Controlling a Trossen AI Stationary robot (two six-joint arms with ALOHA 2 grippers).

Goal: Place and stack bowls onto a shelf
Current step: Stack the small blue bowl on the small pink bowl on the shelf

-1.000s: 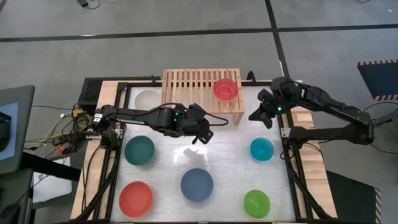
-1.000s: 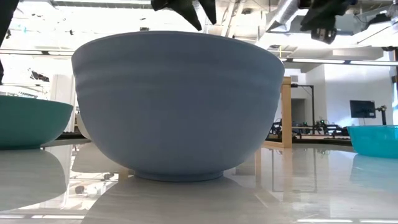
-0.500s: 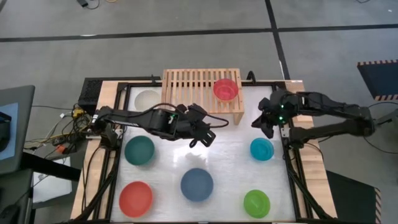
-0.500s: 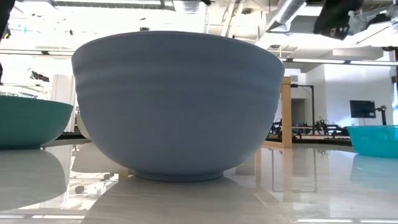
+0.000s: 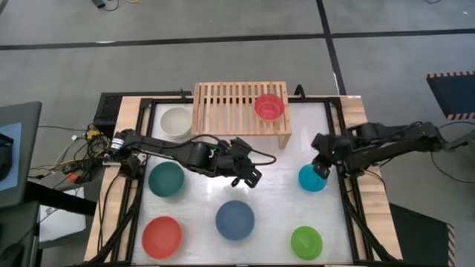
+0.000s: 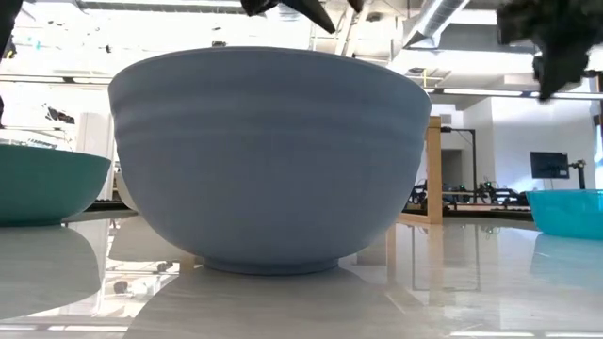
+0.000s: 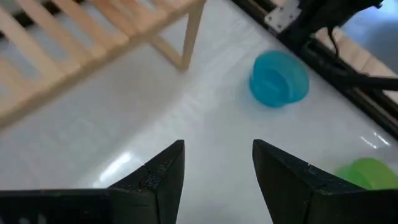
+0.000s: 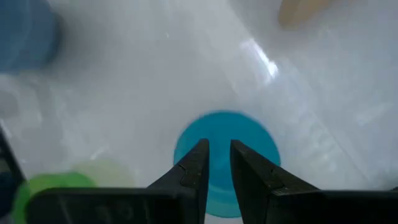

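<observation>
High view: right fingers (image 5: pixel 320 167), slightly parted, empty, over cyan bowl (image 5: pixel 313 179); left fingers (image 5: pixel 249 178) open, empty.

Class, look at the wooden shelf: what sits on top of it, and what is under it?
One pink bowl sits on the shelf, near its right end. The slats hide most of the space beneath.

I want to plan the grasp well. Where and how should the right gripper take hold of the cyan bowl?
Probably by the rim, from straight above. The cyan bowl stands upright and open on the table, its wall thin and round, so one finger inside and one outside should pinch it. The right gripper is already above it, fingers slightly apart.
</observation>
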